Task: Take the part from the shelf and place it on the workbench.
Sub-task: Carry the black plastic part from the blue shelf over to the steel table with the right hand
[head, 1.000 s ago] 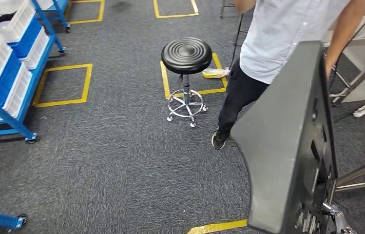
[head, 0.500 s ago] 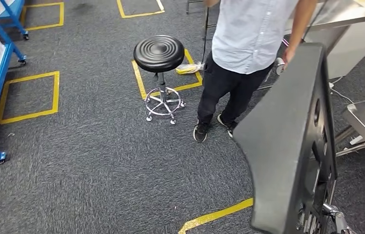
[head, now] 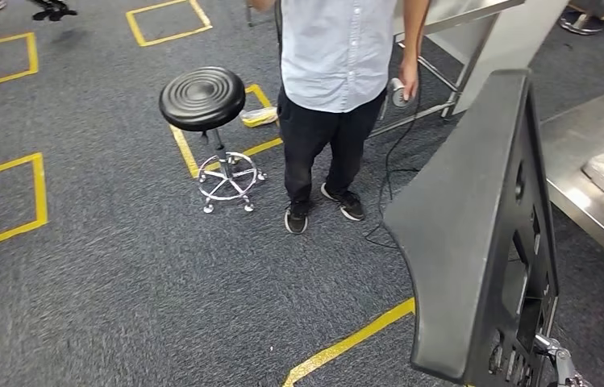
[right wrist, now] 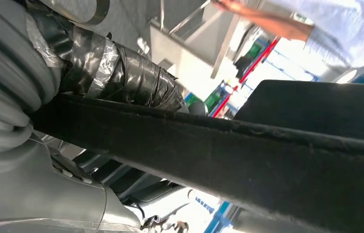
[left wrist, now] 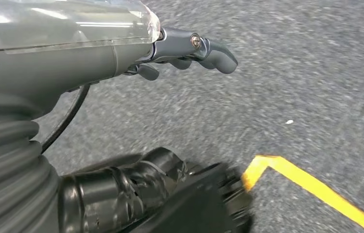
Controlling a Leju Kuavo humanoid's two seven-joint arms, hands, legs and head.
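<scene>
While gripped upright by the right hand [right wrist: 97,73] at near right, black part [head: 476,234] now fronts a steel workbench [head: 581,161] swung in at far right. Left hand [left wrist: 189,51] hanging over carpet, fingers curled, holding nothing. Stool [head: 202,98] and person [head: 335,56] now further left, camera having turned.

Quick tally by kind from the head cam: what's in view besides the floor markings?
Black part, carried upright at the robot's right side: 1
Round black stool: 1
Person standing by the stool: 1
Steel workbench at right: 1
Steel table behind the person: 1
Total: 5
</scene>
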